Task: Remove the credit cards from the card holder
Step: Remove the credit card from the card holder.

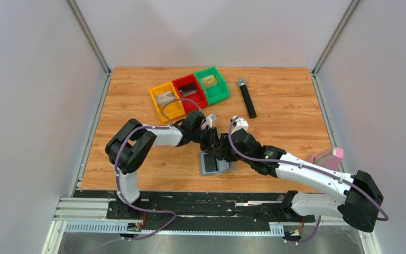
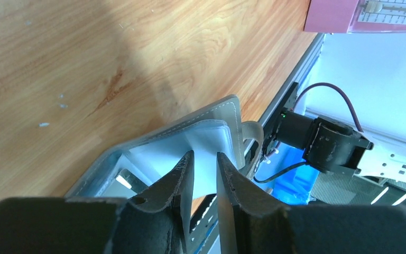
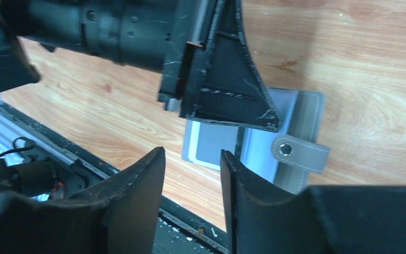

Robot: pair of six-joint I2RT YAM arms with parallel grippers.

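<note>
Two grippers are being held at the card holder [image 1: 210, 165], lying open by the middle of the worktop's [image 1: 296, 106] near edge. The left gripper's [image 2: 205, 156] narrow gap is being crossed by a pale sheet; a clamp cannot be told. The right gripper [image 3: 192, 156] is being shown apart, empty. The credit cards, probably thin, stiff and slick, are being masked among pale pockets; an exposed edge is being judged best for pinching.

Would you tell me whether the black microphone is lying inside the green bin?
No, the microphone lies on the table beside the green bin.
</note>
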